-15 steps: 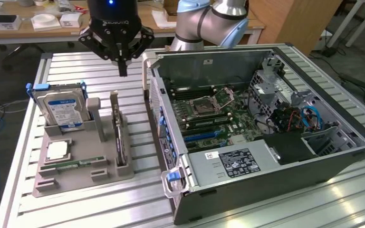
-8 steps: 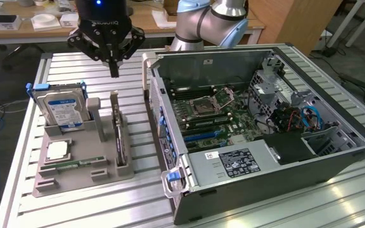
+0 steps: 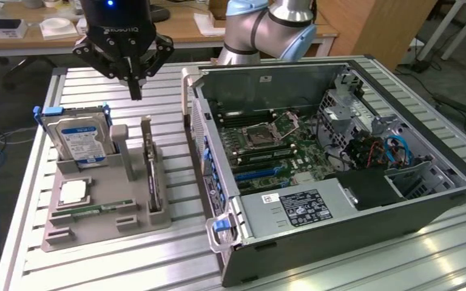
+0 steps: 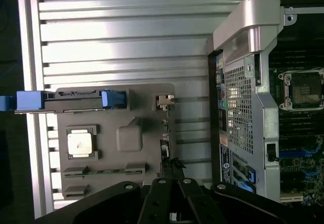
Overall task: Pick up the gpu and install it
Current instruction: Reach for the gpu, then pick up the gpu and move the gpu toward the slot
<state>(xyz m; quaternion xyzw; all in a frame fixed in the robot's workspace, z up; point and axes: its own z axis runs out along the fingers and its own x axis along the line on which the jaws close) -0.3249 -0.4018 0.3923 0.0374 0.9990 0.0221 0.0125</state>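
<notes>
Gpu (image 3: 150, 162) stands on edge in the holder (image 3: 95, 212), long axis lined up beneath the fingers (image 3: 136, 88), which are pinched together and empty.

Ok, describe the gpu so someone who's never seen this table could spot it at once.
Find the open computer case; on the exterior view's left of it sits a grey holder. The gpu stands on edge in the holder's slot nearest the case. It is a thin dark card, unlike the boxy blue-labelled hard drive.
</notes>
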